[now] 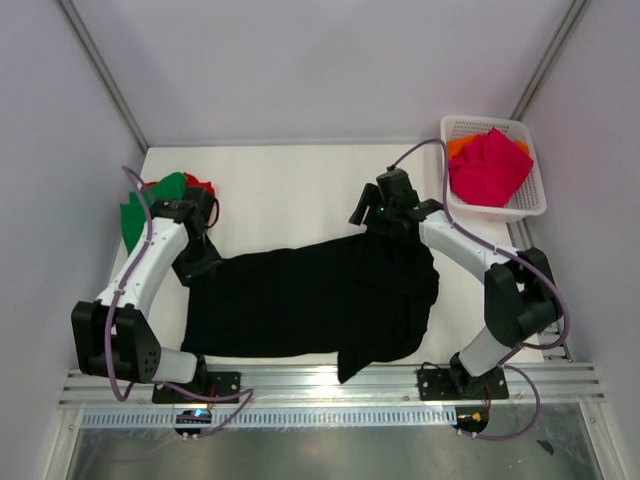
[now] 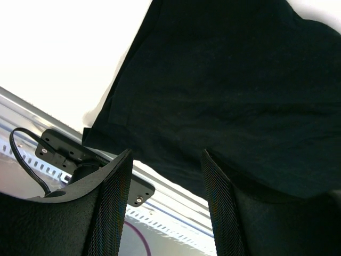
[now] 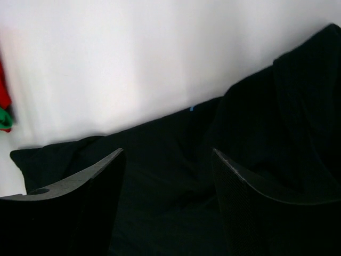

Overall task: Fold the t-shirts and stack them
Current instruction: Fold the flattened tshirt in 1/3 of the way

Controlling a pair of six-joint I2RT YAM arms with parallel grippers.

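A large black t-shirt (image 1: 310,295) lies spread across the middle of the table, rumpled at its right end. My left gripper (image 1: 203,268) hovers at the shirt's left edge. In the left wrist view this gripper (image 2: 166,154) is open, with only the black t-shirt (image 2: 224,90) and the table's near rail showing between its fingers. My right gripper (image 1: 360,213) is above the shirt's upper right edge. The right wrist view shows it (image 3: 168,152) open and empty over the black t-shirt (image 3: 256,122). Green (image 1: 150,205) and red (image 1: 198,183) t-shirts lie at the far left.
A white lattice basket (image 1: 530,205) at the back right holds a magenta-pink t-shirt (image 1: 490,165) over an orange one (image 1: 460,146). A metal rail (image 1: 330,385) runs along the table's near edge with the arm bases on it. Walls close in both sides.
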